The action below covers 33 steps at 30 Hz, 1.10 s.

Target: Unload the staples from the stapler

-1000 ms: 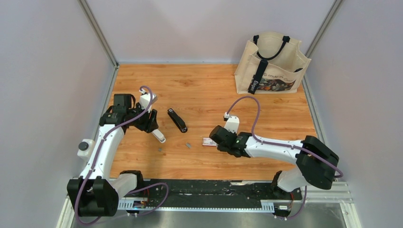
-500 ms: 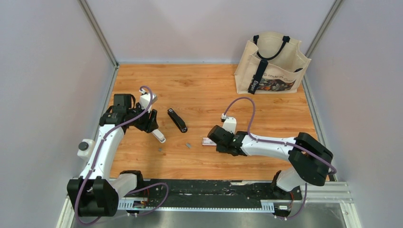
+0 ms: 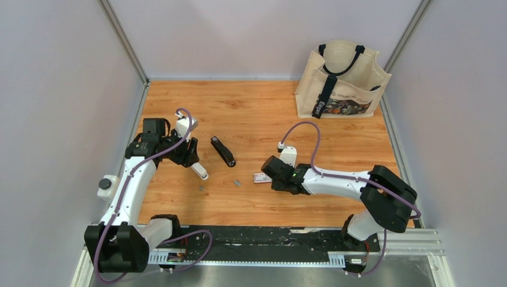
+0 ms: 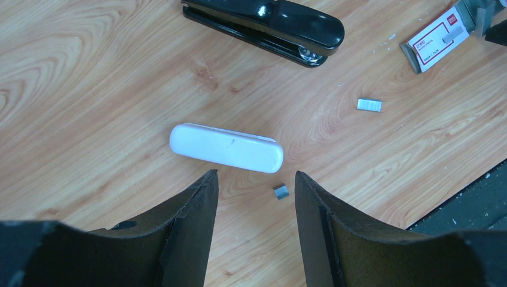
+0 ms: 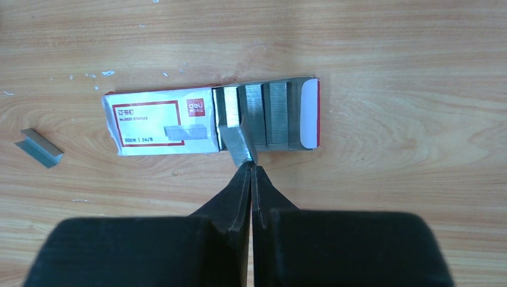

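The black stapler lies closed on the wooden table, seen also in the left wrist view as the stapler. Two short grey staples lie loose: one staple bit below my left fingertips, another staple piece farther right. My left gripper hangs open above the table, holding nothing. My right gripper is shut on a tilted grey staple strip at the open end of the pink-and-white box. More strips lie inside it.
A white oblong piece lies just beyond my left fingertips. Another loose staple piece lies left of the box. A canvas tote bag stands at the back right corner. Grey walls close in the table on three sides.
My right gripper has shifted slightly left to the box and its jaws have closed on the staple strip. The left arm has not moved.
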Motion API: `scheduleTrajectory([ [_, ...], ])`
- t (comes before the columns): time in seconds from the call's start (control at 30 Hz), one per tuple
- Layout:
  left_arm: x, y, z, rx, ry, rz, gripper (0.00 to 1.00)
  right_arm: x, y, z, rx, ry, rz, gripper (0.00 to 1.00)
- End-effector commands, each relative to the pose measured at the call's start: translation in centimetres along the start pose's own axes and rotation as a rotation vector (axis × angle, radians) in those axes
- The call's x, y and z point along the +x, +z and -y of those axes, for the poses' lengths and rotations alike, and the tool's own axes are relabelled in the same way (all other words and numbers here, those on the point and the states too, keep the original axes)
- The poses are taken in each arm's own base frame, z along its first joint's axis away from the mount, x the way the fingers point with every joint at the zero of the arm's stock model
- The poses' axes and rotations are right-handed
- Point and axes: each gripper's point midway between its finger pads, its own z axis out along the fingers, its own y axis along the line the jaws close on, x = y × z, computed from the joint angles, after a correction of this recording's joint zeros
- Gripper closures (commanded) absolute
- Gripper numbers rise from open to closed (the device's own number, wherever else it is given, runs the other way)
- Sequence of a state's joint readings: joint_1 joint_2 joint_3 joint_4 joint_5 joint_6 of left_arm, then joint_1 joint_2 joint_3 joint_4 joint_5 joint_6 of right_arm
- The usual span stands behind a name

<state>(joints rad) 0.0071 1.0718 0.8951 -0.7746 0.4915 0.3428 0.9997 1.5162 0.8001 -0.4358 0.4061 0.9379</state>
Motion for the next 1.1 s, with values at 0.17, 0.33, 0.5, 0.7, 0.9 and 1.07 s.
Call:
scheduleTrajectory([
  [0.17,0.1,0.1,0.2,0.01,0.019,0.009,0.41,-2.5,-1.3,-1.7,-0.089,0.034,0.091,0.94],
  [0.33,0.3,0.2,0.3,0.011,0.021,0.006,0.41,-2.6,-1.5,-1.7,-0.101,0.039,0.096,0.94],
  [0.5,0.4,0.2,0.3,0.011,0.021,0.006,0.41,-2.5,-2.0,-1.1,-0.106,0.052,0.101,0.93],
  [0.7,0.2,0.2,0.3,0.012,0.024,0.012,0.41,-1.8,-1.7,-0.7,-0.081,0.035,0.068,0.94],
  [0.9,0.3,0.1,0.3,0.007,0.029,0.012,0.41,-1.7,-1.2,-1.1,-0.064,0.012,0.045,0.97],
  [1.07,0.3,0.2,0.2,0.007,0.031,0.01,0.41,-1.5,-1.1,-1.1,-0.065,0.013,0.032,0.97],
])
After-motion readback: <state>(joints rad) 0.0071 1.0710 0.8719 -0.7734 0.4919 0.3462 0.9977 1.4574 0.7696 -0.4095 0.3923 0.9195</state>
